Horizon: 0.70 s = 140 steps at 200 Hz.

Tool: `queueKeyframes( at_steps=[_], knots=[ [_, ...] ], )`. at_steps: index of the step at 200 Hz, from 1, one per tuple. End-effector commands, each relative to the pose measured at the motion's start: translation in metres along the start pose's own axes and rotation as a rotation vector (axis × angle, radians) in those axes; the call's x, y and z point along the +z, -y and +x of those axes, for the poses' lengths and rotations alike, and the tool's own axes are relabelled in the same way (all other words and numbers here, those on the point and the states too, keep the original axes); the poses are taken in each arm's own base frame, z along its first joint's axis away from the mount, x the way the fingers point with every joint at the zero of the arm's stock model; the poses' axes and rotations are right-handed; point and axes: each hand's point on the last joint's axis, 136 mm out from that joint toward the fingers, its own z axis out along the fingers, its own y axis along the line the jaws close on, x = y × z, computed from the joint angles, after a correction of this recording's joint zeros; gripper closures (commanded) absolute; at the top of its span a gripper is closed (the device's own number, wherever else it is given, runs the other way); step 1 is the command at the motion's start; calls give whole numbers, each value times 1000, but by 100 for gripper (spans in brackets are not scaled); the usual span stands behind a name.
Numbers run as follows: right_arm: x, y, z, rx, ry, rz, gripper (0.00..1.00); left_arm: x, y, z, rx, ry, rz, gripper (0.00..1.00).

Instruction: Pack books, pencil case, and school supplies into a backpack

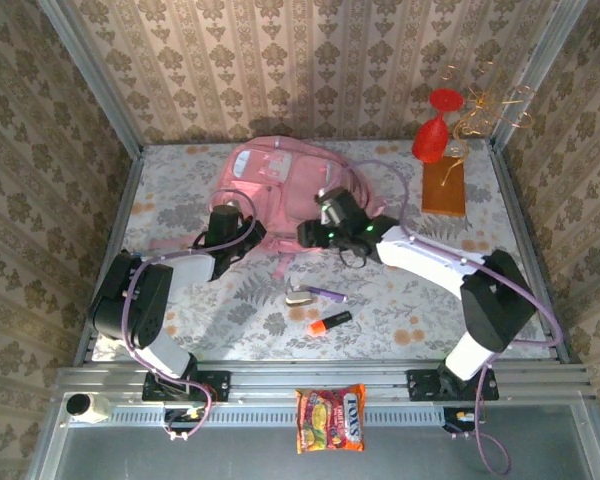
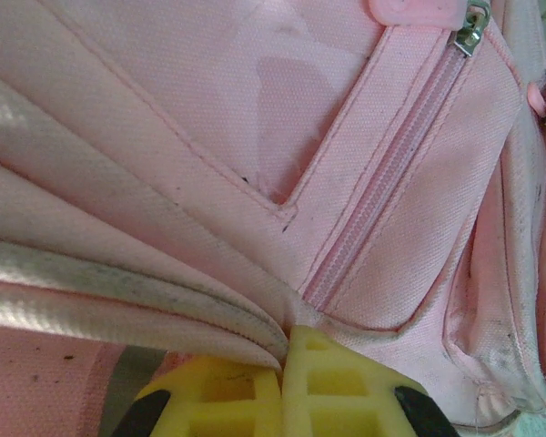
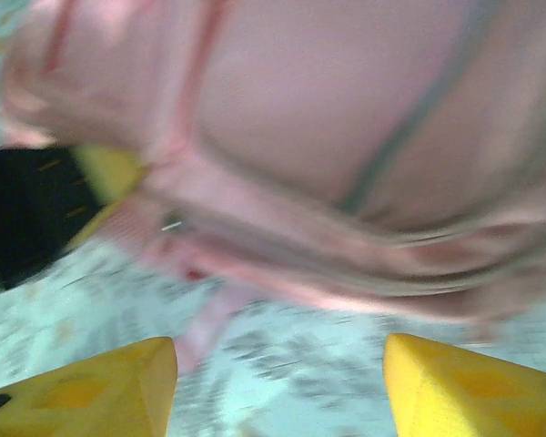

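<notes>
1. Left pincer (image 2: 287,344): its yellow fingers (image 2: 209,396) are clenched together on the backpack (image 2: 209,137), with a pale piped edge of the pink fabric running in between them.
2. Just past that grip, the left wrist view shows a zip (image 2: 391,173) running up the pink panel to a metal pull (image 2: 469,32) near the top.
3. Right pincer (image 3: 280,364): the two yellow fingers (image 3: 100,391) stand wide apart, released, with nothing between them. The picture is blurred. They hang over the patterned tabletop (image 3: 282,355) just short of the backpack's near edge.
4. From above, the backpack lies flat at the middle rear of the tabletop (image 1: 430,320), with one arm at each of its near corners.
5. Nearer the arm bases, on open tabletop and apart from the backpack, lie a purple pen (image 1: 327,294) with a beige-white piece (image 1: 300,297) touching its left end, and an orange-and-black marker (image 1: 330,323) just in front of them.
6. An orange-brown slab (image 1: 444,187) sits at the rear right, and a snack packet (image 1: 330,405) rests on the metal rail (image 1: 530,380) between the arm bases.
</notes>
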Motion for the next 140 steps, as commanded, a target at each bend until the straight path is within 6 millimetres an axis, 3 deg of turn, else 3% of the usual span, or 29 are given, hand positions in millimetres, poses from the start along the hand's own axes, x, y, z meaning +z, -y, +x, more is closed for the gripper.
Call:
queueKeyframes(
  at_steps=[1, 39, 86, 140],
  knots=[
    [29, -36, 19, 100, -48, -120, 40, 1, 0, 21, 23, -65, 10, 100],
    [69, -63, 30, 164, -73, -162, 47, -1, 4, 19, 25, -60, 25, 100],
    [101, -66, 25, 217, -58, -172, 56, -3, 8, 19, 30, -64, 41, 100],
    [120, -48, 19, 280, -37, -111, 67, -4, 8, 20, 32, -68, 48, 100]
  ],
)
